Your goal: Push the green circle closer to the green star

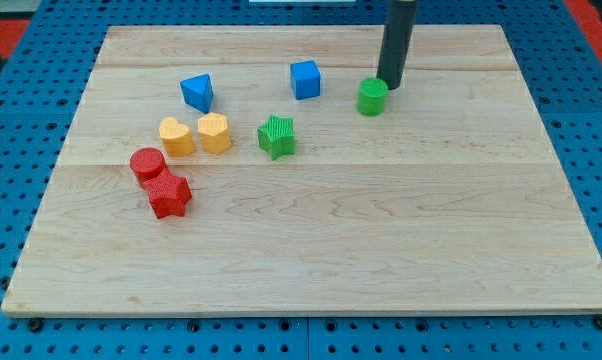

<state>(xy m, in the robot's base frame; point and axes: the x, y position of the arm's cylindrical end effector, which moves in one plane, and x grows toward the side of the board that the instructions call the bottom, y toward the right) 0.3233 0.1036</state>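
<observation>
**Tip at the upper right edge of the green circle**

Nearest you, toward the view's bottom left, you see the red star (169, 196) touching the red circle (147, 163) just above it. Further up sit two yellow blocks side by side, a heart (176, 136) and a hexagon (214, 132), close together. To their right, near the board's (301, 250) middle, you find the green star (276, 136), alone. Beyond it lie a blue block (197, 92) of unclear shape on the left and a blue cube (304, 79) to its right. The green circle (372, 97) stands up and to the right of the green star, well apart from it. My tip (389, 86) rests just at the circle's upper right edge, touching or nearly so. The rod has no jaws, so it grasps nothing
</observation>
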